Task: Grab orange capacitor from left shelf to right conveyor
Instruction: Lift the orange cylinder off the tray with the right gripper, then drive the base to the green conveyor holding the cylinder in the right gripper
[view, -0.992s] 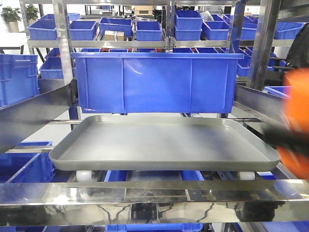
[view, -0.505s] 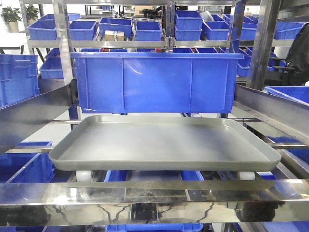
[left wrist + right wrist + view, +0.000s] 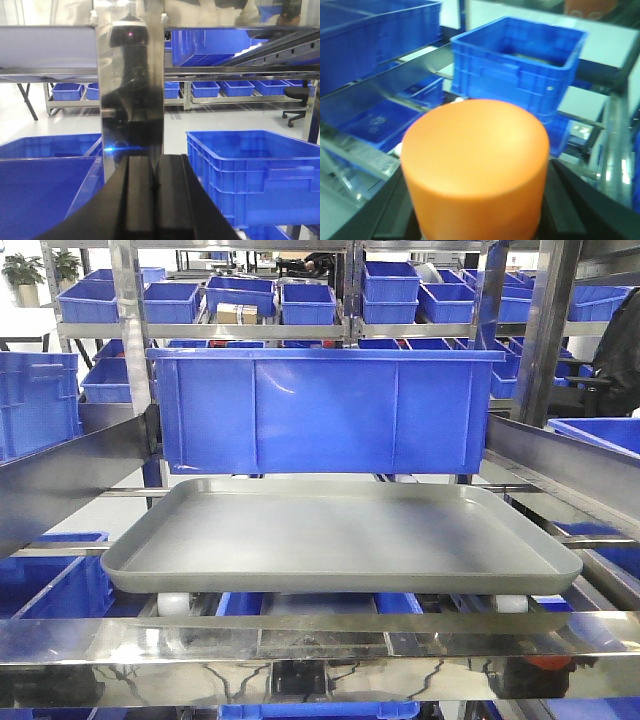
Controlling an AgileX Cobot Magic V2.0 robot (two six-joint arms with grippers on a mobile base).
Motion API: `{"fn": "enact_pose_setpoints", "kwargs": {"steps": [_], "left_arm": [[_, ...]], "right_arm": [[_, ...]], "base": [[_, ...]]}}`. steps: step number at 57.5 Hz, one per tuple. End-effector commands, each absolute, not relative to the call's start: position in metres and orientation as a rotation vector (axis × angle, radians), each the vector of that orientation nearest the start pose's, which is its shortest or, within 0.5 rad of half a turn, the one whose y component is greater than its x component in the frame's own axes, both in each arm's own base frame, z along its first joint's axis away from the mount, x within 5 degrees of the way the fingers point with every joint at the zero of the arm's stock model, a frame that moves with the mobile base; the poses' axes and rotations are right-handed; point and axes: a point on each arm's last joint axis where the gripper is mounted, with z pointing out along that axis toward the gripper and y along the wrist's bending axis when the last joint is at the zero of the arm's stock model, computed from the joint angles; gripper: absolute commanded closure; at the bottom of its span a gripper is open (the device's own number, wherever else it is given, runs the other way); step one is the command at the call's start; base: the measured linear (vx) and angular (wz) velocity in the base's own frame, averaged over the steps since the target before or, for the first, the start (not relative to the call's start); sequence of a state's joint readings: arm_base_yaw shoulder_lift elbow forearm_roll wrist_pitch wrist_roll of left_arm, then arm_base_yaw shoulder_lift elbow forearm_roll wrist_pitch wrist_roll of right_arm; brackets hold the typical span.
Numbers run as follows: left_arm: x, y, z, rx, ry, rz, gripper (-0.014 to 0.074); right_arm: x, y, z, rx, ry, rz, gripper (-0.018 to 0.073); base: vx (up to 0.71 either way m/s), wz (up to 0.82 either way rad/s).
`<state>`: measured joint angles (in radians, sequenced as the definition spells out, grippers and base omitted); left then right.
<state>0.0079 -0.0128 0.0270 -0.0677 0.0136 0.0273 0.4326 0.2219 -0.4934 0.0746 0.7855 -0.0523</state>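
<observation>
The orange capacitor [image 3: 475, 150], a smooth orange cylinder, fills the right wrist view. My right gripper [image 3: 476, 222] is shut on it, with a black finger [image 3: 572, 200] on either side. It hangs above steel rails and blue bins. My left gripper [image 3: 152, 186] is shut and empty, its black fingers pressed together right in front of a shiny steel post [image 3: 131, 95]. Neither gripper shows in the front view, where only a small orange patch [image 3: 547, 661] shows on the front rail at the lower right.
A grey tray [image 3: 340, 575] rests on white rollers at the middle of the front view, with a large blue bin [image 3: 325, 410] behind it. Steel rails [image 3: 560, 465] slope on both sides. Blue crates [image 3: 260, 170] [image 3: 517, 60] stand near both wrists.
Two seconds ago the orange capacitor in my right gripper was blurred at the right edge of the front view. It has since dropped out of that view. The tray has not moved.
</observation>
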Motion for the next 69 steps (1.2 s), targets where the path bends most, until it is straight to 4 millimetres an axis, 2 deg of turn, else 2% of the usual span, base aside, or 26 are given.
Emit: {"fn": "enact_pose_setpoints", "kwargs": {"steps": [1,69], "left_arm": [[0.0563,0.0004,0.2006,-0.038,1.450,-0.036,0.0603],[0.0563,0.0004,0.2006,-0.038,1.450,-0.036,0.0603]], "right_arm": [[0.0397,0.0216,0.3081,-0.434,1.868,0.320,0.0289],[0.0387,0.0209,0.3046,-0.445,1.906,0.309,0.0289]], "base": [[0.00,0.00],[0.00,0.01]]}}
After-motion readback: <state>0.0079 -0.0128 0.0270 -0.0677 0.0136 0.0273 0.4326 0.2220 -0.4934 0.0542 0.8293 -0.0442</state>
